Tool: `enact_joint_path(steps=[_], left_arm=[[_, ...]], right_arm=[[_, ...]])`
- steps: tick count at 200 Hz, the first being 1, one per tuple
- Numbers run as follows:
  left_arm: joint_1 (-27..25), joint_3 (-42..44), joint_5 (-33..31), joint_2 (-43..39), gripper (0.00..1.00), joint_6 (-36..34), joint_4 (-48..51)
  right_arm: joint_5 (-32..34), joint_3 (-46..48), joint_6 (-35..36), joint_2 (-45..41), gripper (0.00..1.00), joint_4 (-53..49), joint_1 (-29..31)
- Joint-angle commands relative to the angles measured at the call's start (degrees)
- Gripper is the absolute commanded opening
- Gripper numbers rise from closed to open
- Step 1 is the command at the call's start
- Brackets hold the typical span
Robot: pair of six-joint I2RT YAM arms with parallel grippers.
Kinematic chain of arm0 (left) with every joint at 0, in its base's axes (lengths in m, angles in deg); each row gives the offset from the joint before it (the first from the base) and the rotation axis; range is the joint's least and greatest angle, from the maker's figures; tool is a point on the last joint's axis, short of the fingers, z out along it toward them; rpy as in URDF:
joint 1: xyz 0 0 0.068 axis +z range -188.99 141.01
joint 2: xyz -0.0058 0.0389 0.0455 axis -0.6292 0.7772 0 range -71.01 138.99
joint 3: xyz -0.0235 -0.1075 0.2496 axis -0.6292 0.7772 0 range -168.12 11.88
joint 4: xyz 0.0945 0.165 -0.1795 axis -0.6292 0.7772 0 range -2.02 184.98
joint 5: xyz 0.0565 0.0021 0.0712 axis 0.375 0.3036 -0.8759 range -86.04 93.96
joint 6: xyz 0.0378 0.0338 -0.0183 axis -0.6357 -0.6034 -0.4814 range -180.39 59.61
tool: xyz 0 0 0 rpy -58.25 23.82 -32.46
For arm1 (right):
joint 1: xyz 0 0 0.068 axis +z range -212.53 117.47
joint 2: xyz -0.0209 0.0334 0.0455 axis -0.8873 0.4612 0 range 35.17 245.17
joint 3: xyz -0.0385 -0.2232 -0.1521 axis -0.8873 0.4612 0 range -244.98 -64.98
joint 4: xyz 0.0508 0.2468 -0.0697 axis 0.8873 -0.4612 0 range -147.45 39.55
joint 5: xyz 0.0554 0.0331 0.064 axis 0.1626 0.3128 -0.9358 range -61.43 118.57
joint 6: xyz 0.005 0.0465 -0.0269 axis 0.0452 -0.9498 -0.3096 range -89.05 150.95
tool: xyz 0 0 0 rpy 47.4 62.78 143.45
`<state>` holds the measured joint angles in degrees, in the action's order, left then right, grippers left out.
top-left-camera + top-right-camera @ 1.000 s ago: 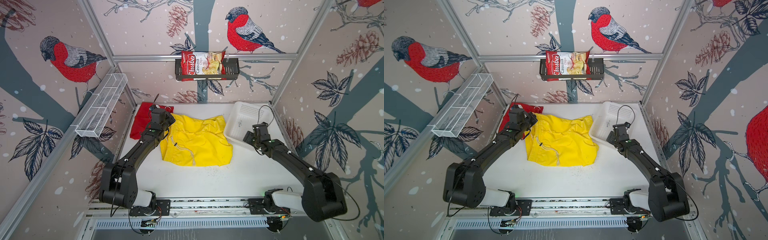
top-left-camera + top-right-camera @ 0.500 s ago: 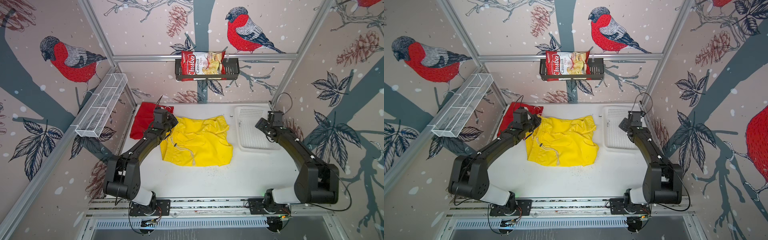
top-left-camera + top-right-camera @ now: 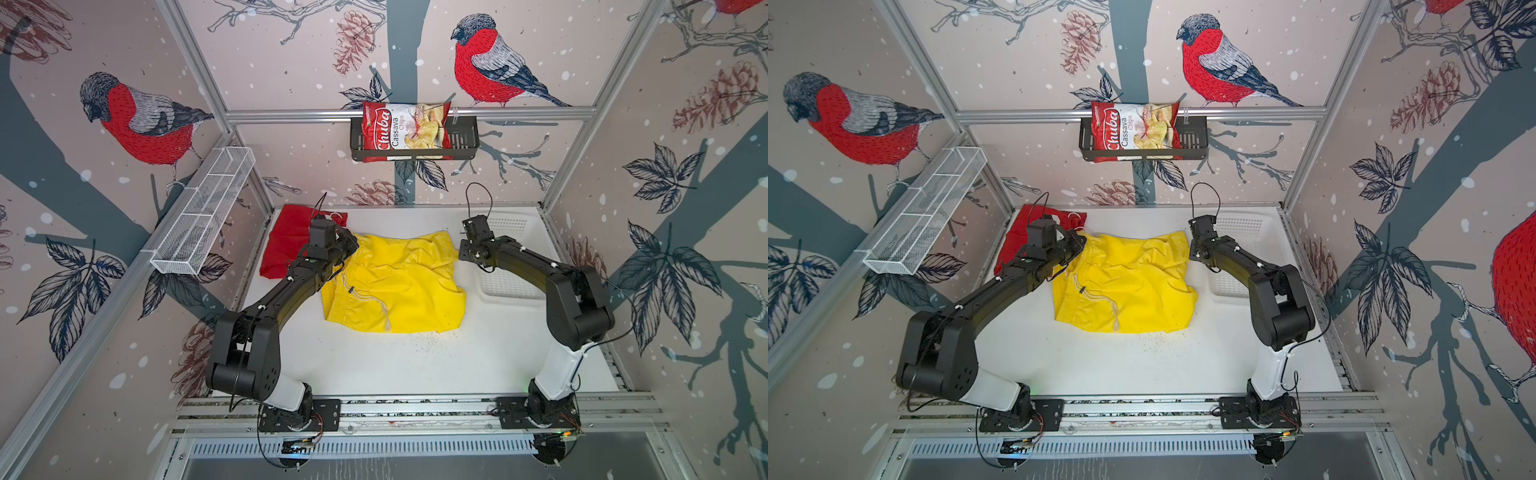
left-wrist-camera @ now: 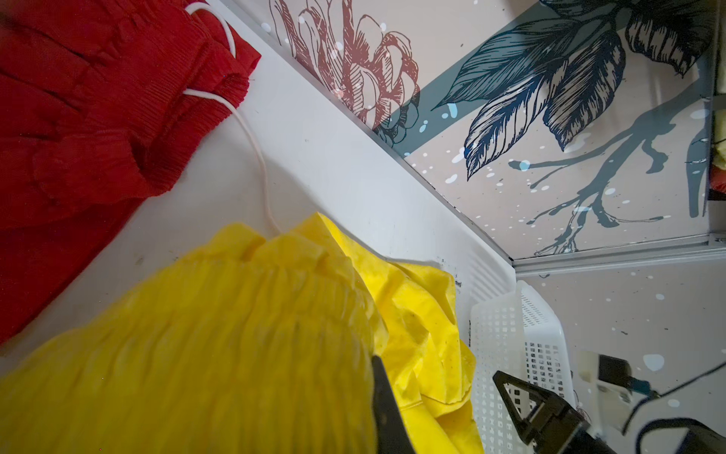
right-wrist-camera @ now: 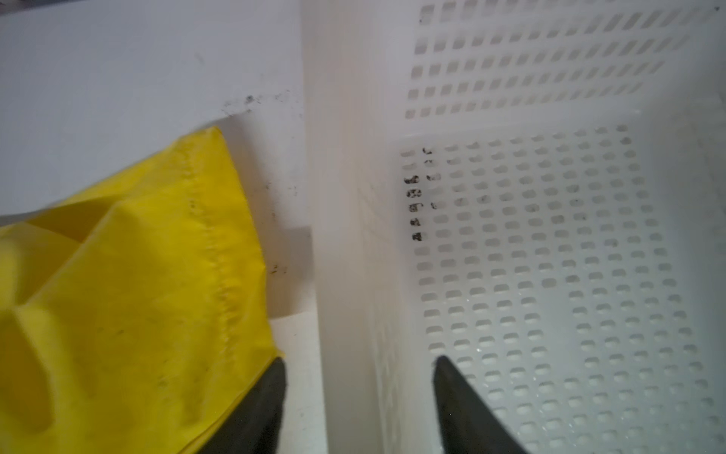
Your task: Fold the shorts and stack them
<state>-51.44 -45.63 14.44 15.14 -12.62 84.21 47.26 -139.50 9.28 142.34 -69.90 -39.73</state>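
The yellow shorts (image 3: 399, 286) (image 3: 1129, 286) lie spread in the middle of the table, drawstring showing. My left gripper (image 3: 351, 245) (image 3: 1079, 245) is shut on the far left corner of their waistband. In the left wrist view the bunched yellow waistband (image 4: 196, 353) hides all but one finger (image 4: 387, 408). The red shorts (image 3: 286, 241) (image 4: 78, 118) lie folded in the far left corner. My right gripper (image 5: 357, 361) (image 3: 465, 247) is open astride the white basket's wall (image 5: 345, 196), one finger by the yellow hem (image 5: 220, 255), the other inside the basket.
The white perforated basket (image 3: 511, 282) (image 3: 1229, 286) stands flat against the right wall. A chips bag (image 3: 405, 131) sits in a black shelf on the back wall. A white wire rack (image 3: 203, 212) hangs on the left wall. Dark specks (image 3: 424, 340) dot the table.
The basket went from tilted in my right gripper to flat by the right wall. The right gripper then swung left to the basket's left wall, jaws narrower. The left gripper kept its hold.
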Motion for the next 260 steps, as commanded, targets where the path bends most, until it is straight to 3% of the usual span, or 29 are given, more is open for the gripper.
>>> enact_joint_path(steps=[1,22,45,66,89,103,115,123,150,175,187,205,212,260], left_arm=[[-0.1,0.0,1.3,-0.1,0.00,0.3,-1.2],[-0.3,0.0,1.6,0.1,0.00,0.5,-1.2],[-0.3,0.0,1.8,0.3,0.00,0.7,-1.4],[-0.3,0.0,2.6,0.8,0.00,1.0,-1.6],[-0.4,0.0,3.2,0.7,0.00,1.2,-1.8],[-0.4,0.0,3.1,0.0,0.00,1.0,-1.7],[-0.4,0.0,2.9,-0.8,0.00,0.5,-1.1],[-0.5,0.0,2.7,-1.4,0.00,0.2,-0.4],[-0.5,-1.0,1.6,-4.3,0.00,-1.5,2.9],[-0.4,-1.4,1.3,-7.8,0.00,-3.4,4.6],[-0.1,-1.3,2.7,-9.6,0.00,-4.2,4.2],[0.9,-1.9,9.6,-11.8,0.00,-6.2,1.7],[1.1,-2.7,12.3,-12.4,0.00,-7.0,1.0],[1.2,-13.3,30.8,-11.6,0.00,-8.9,1.2]], right_arm=[[5.1,-1.5,6.9,1.9,0.29,1.4,0.2],[5.7,-3.8,13.7,4.5,0.22,2.5,0.0],[9.1,-6.4,19.1,6.9,0.21,2.3,-0.2],[8.9,-7.6,19.8,7.3,0.21,2.2,-2.0],[3.3,-7.6,18.2,6.3,0.23,3.7,-4.4],[2.4,-7.7,17.2,5.1,0.31,3.9,-4.7],[2.4,-7.5,16.4,3.4,0.57,3.7,-4.4],[3.1,-7.3,15.1,1.8,0.66,3.3,-4.2],[3.3,-5.3,7.6,-6.5,0.74,1.7,-4.5],[-0.6,0.2,3.0,-17.1,0.80,5.7,-2.2],[-6.0,3.5,2.5,-21.0,0.78,9.8,-0.7],[-11.8,7.7,2.5,-24.0,0.53,14.5,1.6],[-13.4,8.6,2.1,-24.3,0.48,15.3,2.4],[-20.5,10.6,1.9,-24.0,0.56,15.3,3.2]])
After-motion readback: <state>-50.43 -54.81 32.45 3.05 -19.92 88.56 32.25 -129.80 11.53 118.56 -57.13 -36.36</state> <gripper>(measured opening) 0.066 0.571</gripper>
